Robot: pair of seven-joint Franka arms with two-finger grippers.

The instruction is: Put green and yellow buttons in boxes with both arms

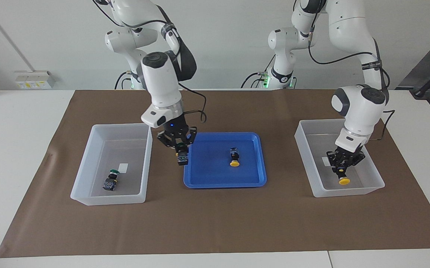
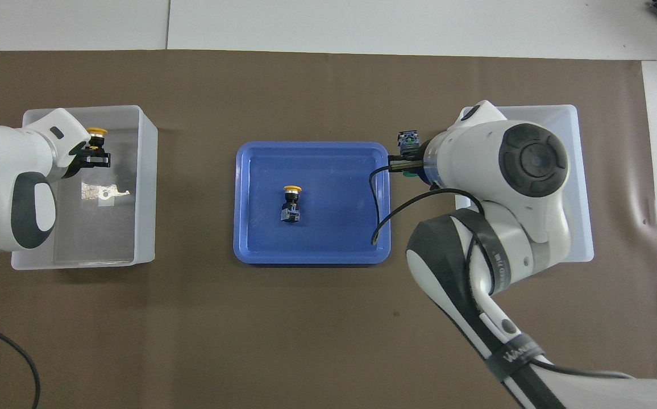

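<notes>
Facing view showed the right hand (image 1: pixel 177 146) closed on a green-capped push button with a blocky black-and-blue body (image 1: pixel 181 157), raised over the gap between the shallow blue plastic tray (image 1: pixel 200 180) and the translucent white box at the right arm's end (image 1: pixel 88 163). If released early, it could strike that rim and fall on the brown mat (image 1: pixel 215 219) covering the desk. The left hand (image 1: pixel 343 160) was closed on a yellow-capped button (image 1: pixel 344 180), low inside the other translucent box (image 1: pixel 306 149); pushing lower could jam it on the floor. Another yellow button (image 1: pixel 234 156) lay in the tray, a green one (image 1: pixel 111 179) in the first box.
</notes>
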